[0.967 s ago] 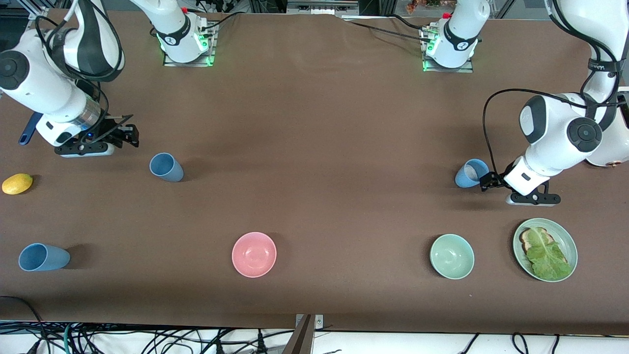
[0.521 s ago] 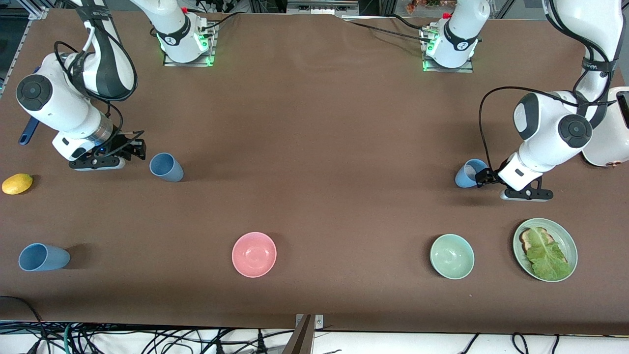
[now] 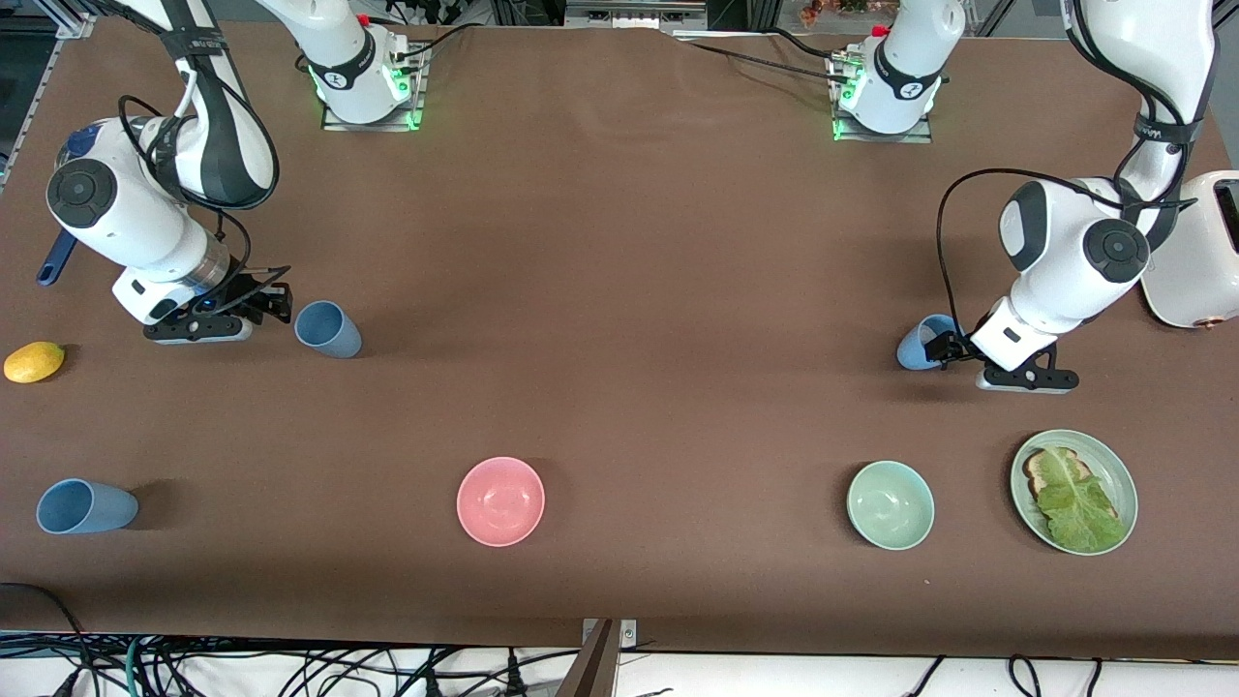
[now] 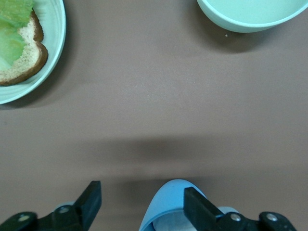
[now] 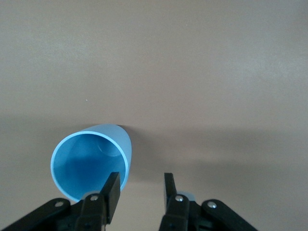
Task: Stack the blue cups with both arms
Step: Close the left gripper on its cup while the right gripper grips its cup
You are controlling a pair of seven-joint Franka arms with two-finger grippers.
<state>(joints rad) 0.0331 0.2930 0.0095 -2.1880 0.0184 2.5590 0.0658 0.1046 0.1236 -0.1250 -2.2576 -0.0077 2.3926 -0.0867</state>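
Observation:
Three blue cups are on the brown table. One blue cup (image 3: 327, 329) stands toward the right arm's end, and my right gripper (image 3: 279, 308) is still above it. In the right wrist view this cup (image 5: 91, 163) has one finger at its rim, while the other is over bare table. Another blue cup (image 3: 918, 343), whitish inside, is at the left arm's end. My left gripper (image 3: 941, 347) is at its rim. The left gripper (image 4: 142, 188) is open astride that cup's (image 4: 171, 202) wall. A third blue cup (image 3: 85, 506) sits nearer the camera.
A pink bowl (image 3: 500, 500), a mint-green bowl (image 3: 891, 504) and a plate (image 3: 1121, 474) with toast and lettuce sit nearer the camera. A lemon (image 3: 34, 361) and a dark-blue handle (image 3: 56, 259) lie at the right arm's end. A white toaster (image 3: 1195, 252) stands by the left arm.
The right gripper has come down and across toward its cup, still above the rim. The left gripper has slid onto its cup's rim and its jaws have narrowed.

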